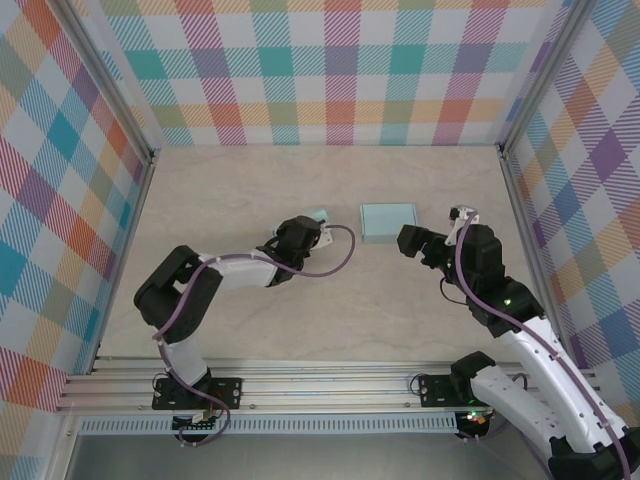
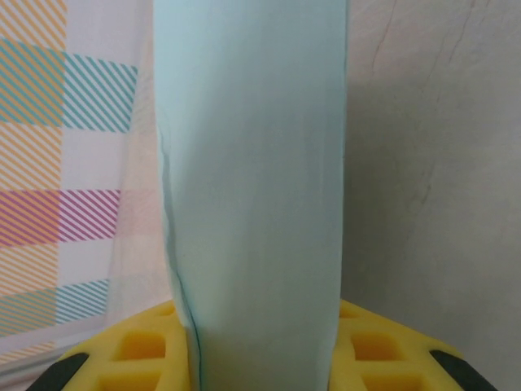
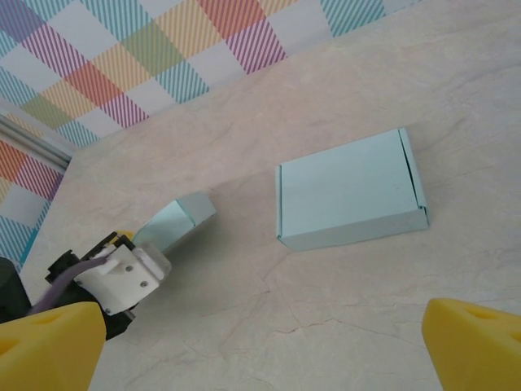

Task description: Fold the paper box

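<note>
A closed pale-blue paper box (image 1: 388,222) lies flat on the table (image 1: 250,330), near a second pale-blue paper box (image 2: 252,187) clamped in the left gripper (image 1: 313,224).

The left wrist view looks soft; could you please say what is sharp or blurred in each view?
Left wrist: the pale blue paper box is slightly soft, the yellow foam pads below blurred. Right wrist: the flat pale blue paper box is sharp, the yellow fingertips blurred. Top external: even light, faint shadows on the beige table.
</note>
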Controlling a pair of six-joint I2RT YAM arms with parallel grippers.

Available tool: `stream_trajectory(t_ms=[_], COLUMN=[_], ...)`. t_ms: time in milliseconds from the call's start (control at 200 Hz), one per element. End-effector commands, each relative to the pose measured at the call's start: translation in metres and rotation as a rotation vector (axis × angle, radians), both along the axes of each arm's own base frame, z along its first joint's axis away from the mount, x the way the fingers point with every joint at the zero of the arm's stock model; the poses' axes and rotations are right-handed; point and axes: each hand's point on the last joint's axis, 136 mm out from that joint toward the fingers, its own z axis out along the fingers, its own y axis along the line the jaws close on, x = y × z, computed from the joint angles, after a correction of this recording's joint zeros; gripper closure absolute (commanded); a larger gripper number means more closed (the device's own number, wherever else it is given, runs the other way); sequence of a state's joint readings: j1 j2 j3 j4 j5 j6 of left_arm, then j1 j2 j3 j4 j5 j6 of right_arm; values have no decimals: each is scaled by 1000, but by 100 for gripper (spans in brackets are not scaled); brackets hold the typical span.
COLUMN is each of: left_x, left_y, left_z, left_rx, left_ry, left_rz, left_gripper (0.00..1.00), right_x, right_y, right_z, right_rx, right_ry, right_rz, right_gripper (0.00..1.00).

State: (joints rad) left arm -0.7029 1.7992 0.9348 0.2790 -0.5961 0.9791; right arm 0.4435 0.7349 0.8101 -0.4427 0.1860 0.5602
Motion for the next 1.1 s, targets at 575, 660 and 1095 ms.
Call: stream_trajectory(t_ms=[575,660,1095], left_x=[1,-1,-61], left_y=[-33,-30,-35], left_z=[-35,-36,34], left_rx=[54,52,-91], left_ry=[-112,-110,-185], left_rz=[-250,-240,-182], left_gripper=[62,31,0], right_x=[4,4,2], right_y=[-5,-6,-12], right_z=[-13,-13,-10], right_rx=[-29,-32,-58], right_ry=[27,27,11], right_rz=[-27,-30,-47], right_gripper=[0,0,0])
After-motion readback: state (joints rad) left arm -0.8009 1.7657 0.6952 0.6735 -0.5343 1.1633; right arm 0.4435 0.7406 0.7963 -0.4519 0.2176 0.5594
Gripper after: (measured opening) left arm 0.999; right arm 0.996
